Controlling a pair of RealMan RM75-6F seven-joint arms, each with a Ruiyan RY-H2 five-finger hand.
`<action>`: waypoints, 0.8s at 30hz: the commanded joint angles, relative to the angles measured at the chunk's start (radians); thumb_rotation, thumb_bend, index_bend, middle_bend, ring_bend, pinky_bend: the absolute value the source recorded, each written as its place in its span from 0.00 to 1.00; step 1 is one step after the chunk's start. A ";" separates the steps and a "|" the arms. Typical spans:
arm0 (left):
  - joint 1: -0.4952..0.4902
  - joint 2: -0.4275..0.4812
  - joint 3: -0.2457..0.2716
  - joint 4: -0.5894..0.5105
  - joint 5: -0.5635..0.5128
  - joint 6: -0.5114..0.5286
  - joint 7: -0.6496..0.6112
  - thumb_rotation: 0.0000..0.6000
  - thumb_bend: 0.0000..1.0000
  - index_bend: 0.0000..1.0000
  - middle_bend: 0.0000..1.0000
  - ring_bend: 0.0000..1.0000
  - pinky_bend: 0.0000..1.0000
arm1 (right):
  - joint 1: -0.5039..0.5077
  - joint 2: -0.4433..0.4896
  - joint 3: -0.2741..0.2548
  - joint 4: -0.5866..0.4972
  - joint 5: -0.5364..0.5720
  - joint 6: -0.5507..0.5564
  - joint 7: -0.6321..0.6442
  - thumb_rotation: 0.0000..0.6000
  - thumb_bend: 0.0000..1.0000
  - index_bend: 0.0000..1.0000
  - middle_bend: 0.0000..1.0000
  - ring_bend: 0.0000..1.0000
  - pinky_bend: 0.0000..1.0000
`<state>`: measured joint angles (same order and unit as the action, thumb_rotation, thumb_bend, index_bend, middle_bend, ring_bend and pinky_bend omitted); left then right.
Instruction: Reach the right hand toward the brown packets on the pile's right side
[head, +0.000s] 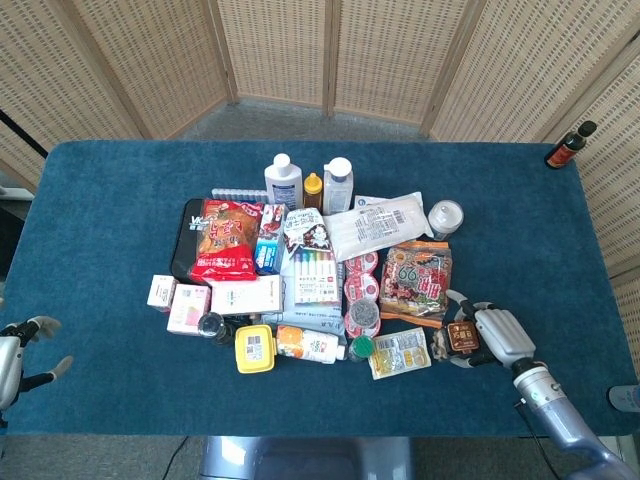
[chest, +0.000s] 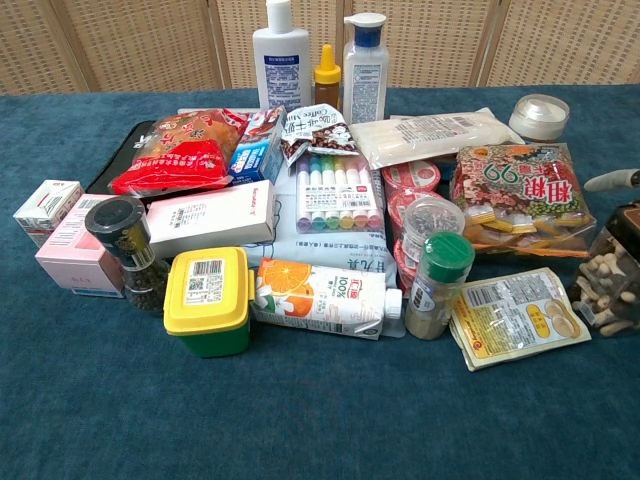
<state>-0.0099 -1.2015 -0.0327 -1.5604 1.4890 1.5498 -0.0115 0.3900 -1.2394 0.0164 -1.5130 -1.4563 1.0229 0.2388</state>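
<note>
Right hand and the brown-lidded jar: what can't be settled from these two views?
- Grip: in the head view the right hand sits against the brown-lidded jar, but the contact side of the fingers is hidden; held or merely touched is unclear.
- Chest view: the frame's right edge cuts off the jar and all but one fingertip.
- Left hand: cropped by the head view's left edge; absent from the chest view.
- Jar label: too small to read.

Backdrop: woven folding screen behind a blue-covered table.

Screen (head: 330, 50) of tan wicker panels in light wooden frames, angled in a zigzag across the rear, seen in both views. Grey floor (head: 280, 108) visible at its foot. Table (head: 110, 190) covered in deep blue, carpet-like cloth with rounded far corners. Dark bottle (head: 570, 144) stands alone at the far right corner. Light even, soft, no hard shadows.
</note>
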 joint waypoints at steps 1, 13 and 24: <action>0.001 -0.003 -0.002 0.006 0.002 0.005 -0.004 0.95 0.18 0.43 0.54 0.51 0.00 | -0.001 0.003 0.005 0.000 -0.001 0.009 0.005 1.00 0.08 0.07 0.58 0.59 0.32; 0.003 -0.009 -0.009 0.022 0.010 0.020 -0.018 0.95 0.18 0.44 0.54 0.51 0.00 | 0.006 0.056 0.052 -0.031 0.005 0.062 0.029 1.00 0.08 0.17 0.75 0.78 0.47; 0.006 -0.009 -0.007 0.025 0.018 0.030 -0.028 0.95 0.18 0.44 0.54 0.51 0.00 | 0.049 0.120 0.139 -0.067 0.009 0.097 0.118 1.00 0.08 0.20 0.81 0.89 0.55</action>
<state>-0.0036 -1.2105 -0.0402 -1.5353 1.5073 1.5794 -0.0399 0.4326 -1.1255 0.1481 -1.5771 -1.4490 1.1147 0.3508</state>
